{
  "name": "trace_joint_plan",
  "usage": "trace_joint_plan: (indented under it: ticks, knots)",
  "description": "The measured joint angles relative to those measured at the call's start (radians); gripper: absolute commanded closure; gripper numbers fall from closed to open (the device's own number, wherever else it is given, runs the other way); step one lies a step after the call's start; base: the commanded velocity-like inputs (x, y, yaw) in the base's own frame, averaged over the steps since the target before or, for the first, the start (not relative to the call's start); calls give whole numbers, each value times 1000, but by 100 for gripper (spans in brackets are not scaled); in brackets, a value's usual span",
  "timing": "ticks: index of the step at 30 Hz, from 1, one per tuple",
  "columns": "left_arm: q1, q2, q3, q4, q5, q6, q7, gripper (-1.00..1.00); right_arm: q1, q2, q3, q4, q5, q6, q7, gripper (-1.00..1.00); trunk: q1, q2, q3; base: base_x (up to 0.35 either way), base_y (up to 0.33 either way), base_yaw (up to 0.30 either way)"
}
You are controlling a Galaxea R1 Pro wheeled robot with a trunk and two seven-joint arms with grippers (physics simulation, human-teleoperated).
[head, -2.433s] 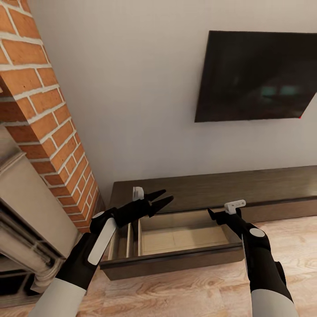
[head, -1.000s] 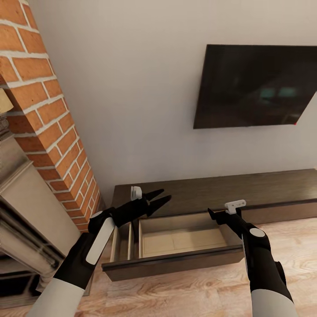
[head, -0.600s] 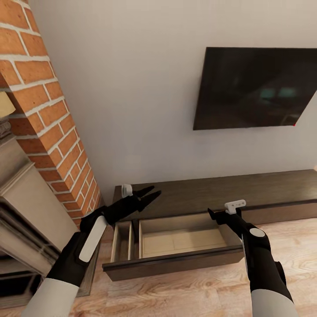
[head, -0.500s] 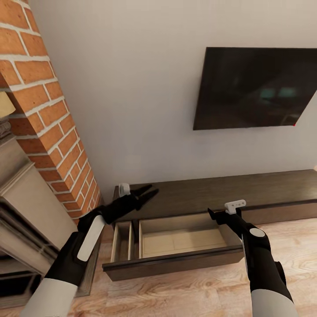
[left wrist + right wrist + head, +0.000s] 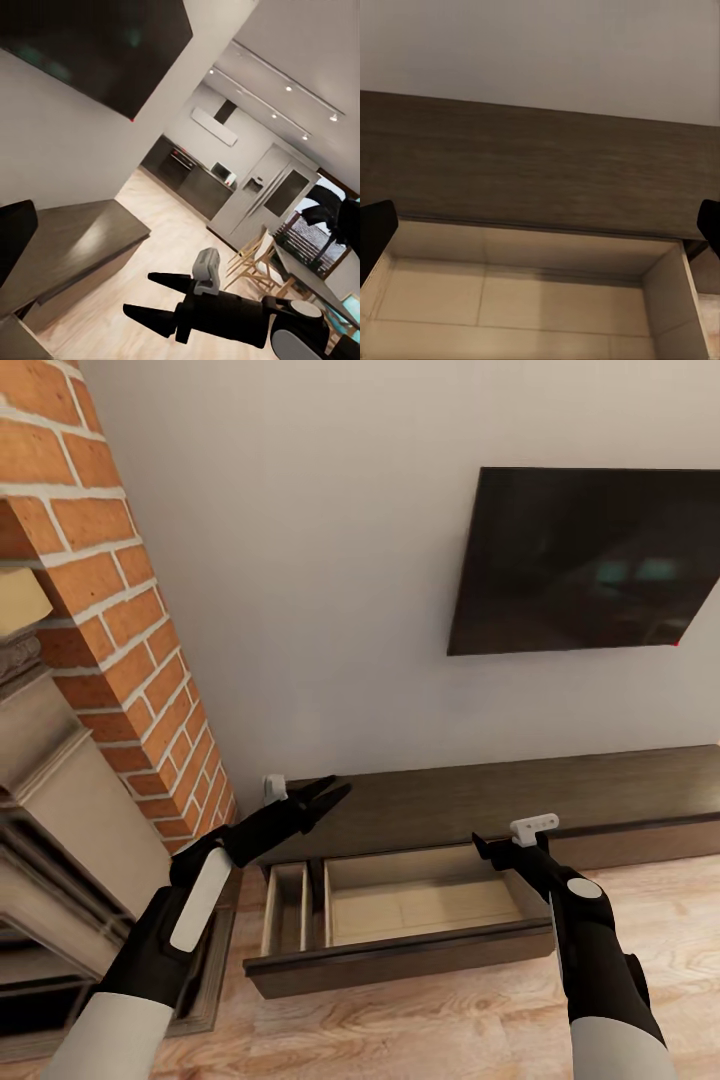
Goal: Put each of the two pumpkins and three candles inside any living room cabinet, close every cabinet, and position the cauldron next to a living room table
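The cabinet [image 5: 520, 795] is a long, low dark-brown unit against the wall. Its left drawer [image 5: 400, 950] is pulled out, and its tan interior [image 5: 532, 300] is bare. My left gripper [image 5: 336, 788] hovers open over the cabinet's left end, holding nothing. My right gripper [image 5: 488, 850] hangs open above the drawer's right back corner. Its fingertips [image 5: 375, 232] stand wide apart in the right wrist view. The left wrist view shows the right gripper [image 5: 150, 296] with its fingers spread. The pumpkins, candles and cauldron are out of view.
A brick chimney [image 5: 110, 610] and the pale fireplace surround [image 5: 50, 810] stand close on the left. A dark TV [image 5: 590, 560] hangs on the wall above the cabinet. Wood floor [image 5: 400, 1030] lies in front of the drawer. A kitchen and dining chairs [image 5: 255, 262] lie far off.
My left arm has drawn back to the left, from above the drawer to over the cabinet's left end. The head view has shifted slightly. The right arm holds still.
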Motion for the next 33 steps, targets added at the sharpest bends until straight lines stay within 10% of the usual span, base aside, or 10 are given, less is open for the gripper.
trace_joint_plan:
  ticks: [33]
  knots:
    - [0,-1,1,2,3,0,2,-100,0,0,0,-1,0,0,2,-100,0,0,34,0,46,-189]
